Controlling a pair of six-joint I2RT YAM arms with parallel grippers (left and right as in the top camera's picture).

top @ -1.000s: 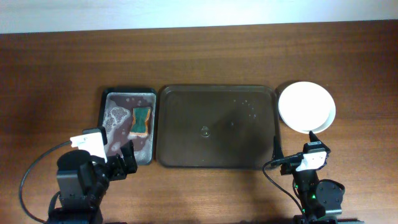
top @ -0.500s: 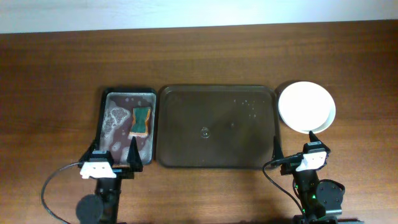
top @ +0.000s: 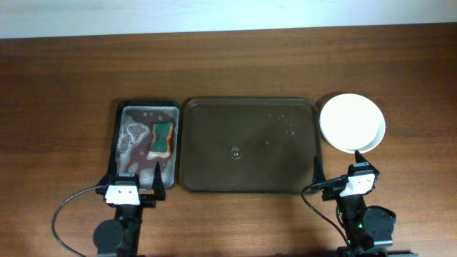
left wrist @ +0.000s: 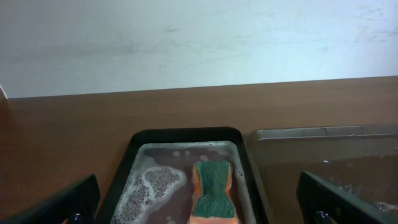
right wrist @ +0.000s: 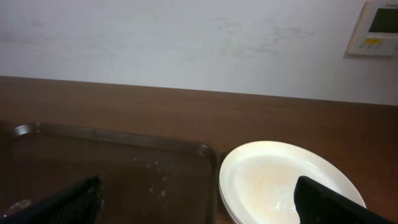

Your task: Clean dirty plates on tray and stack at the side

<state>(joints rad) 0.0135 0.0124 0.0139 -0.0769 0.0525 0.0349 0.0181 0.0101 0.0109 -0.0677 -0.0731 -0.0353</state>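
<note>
My left gripper [top: 134, 171] and right gripper [top: 337, 160]: both spread wide, gripping nothing, at near table [top: 71, 71] edge. Plates [top: 351, 123] stacked just right of the wet tray [top: 214, 135].

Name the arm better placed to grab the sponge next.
Left. The left gripper, open, faces the sponge in the black tray just ahead; the right gripper sits by the plates, beyond the brown tray.

Bright and even from above, hardly throwing a shadow. Catching a soft sheen on the wet tray [top: 214, 143], blooming pale on the plates [top: 351, 121] at right. Sharp overhead; softer in both wrist views.
</note>
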